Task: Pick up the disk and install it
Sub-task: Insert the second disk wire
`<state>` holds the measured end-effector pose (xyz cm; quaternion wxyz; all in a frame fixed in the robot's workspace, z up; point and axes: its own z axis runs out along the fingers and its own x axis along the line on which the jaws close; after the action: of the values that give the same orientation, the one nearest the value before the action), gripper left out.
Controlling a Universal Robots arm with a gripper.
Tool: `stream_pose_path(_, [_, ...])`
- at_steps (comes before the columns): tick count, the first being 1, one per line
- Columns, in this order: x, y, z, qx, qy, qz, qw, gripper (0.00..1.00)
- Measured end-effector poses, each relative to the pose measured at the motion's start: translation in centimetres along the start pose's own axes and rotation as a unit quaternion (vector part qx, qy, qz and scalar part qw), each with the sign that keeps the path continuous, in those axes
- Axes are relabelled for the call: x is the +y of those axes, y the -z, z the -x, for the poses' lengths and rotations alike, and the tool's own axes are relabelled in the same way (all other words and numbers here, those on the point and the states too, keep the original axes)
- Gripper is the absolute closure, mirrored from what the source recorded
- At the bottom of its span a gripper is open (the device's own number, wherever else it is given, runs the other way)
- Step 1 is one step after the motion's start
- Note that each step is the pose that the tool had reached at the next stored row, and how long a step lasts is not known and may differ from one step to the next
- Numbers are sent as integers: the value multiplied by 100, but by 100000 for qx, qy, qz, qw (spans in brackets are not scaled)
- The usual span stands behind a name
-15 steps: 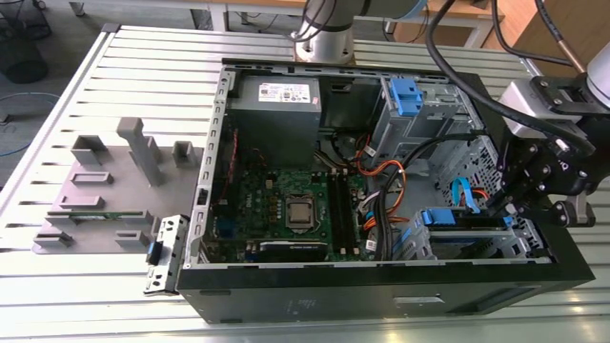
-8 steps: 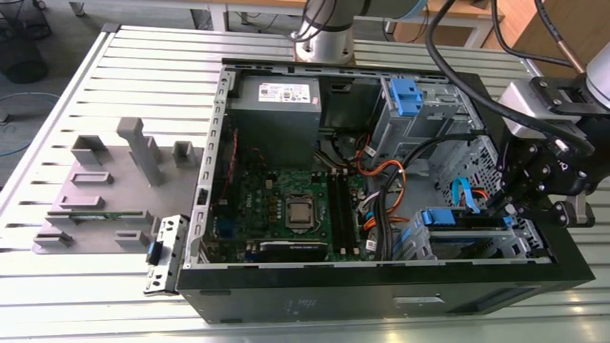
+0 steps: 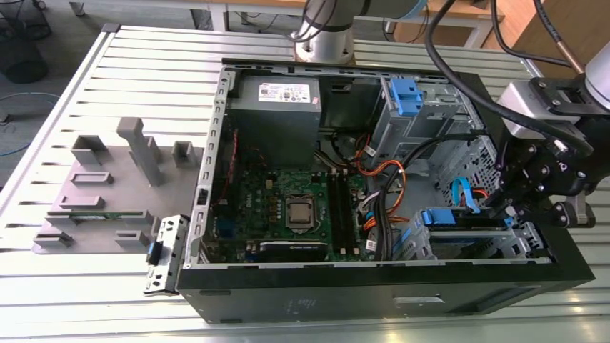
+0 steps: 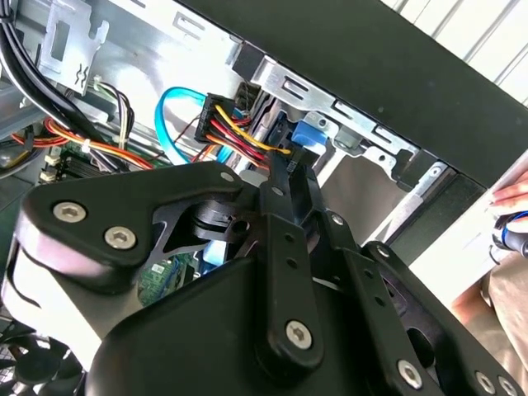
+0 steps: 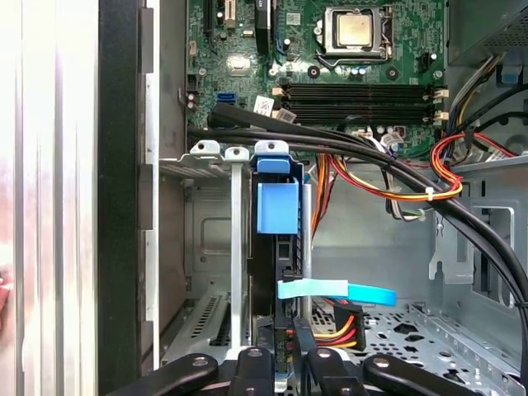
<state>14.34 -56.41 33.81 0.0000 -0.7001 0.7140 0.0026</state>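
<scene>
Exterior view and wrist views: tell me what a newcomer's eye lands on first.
The open black computer case on the slatted metal table, its green motherboard bared, dominates the exterior view. At that view's right, the black gripper reaches down into the drive cage, where the disk with its blue rails stands on edge in its slot. In the first wrist view, a light-blue data cable and red-yellow power wires sit at the disk's end.

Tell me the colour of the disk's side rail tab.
Blue; the disk shows it best in the first wrist view.
</scene>
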Motion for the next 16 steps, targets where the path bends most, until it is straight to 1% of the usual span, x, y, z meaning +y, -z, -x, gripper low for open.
stream_pose_path(3, [0, -16, 12, 89, 44, -2, 100000, 76])
stream_pose_path(7, [0, -33, 33, 96, 127, -2, 100000, 76])
stream_pose_path(16, [1, -33, 36, 114, 128, -2, 100000, 78])
